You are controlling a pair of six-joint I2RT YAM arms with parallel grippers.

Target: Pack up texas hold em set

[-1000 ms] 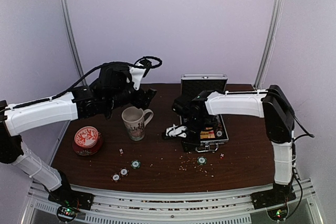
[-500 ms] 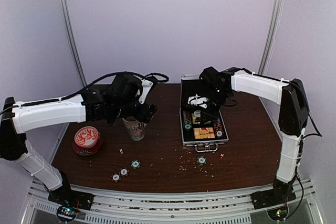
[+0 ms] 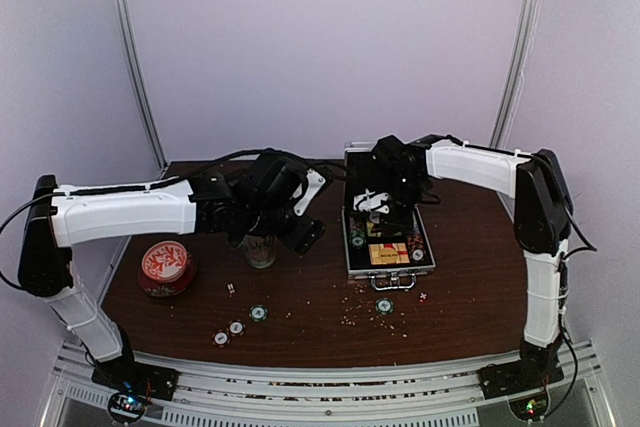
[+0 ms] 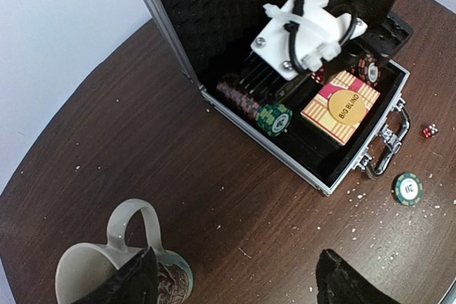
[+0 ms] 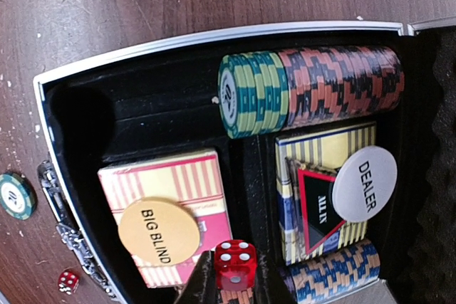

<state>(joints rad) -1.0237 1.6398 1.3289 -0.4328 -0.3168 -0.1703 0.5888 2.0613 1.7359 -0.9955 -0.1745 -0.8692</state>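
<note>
The dark wood-grain table (image 3: 470, 272) is speckled with pale crumbs. On its right half stands the small silver aluminium briefcase (image 4: 285, 158), open, its black foam-lined lid upright. Just left of it, the left arm hides the top of the white patterned ceramic mug (image 4: 171, 275). The round red-and-white tin (image 3: 165, 267) sits well apart. The left gripper (image 4: 236, 265) hangs spread wide and empty, its fingers cut off by the frame. Inside the case lie a row of ridged green and red-black chips (image 5: 313, 87) and a blue-yellow card box (image 5: 320, 151) under the white dealer button (image 5: 365, 183). The right gripper (image 5: 234, 279) pinches a red translucent die (image 5: 235, 261) over the case. Loose green chips (image 3: 258, 314) lie near the table's front.
</note>
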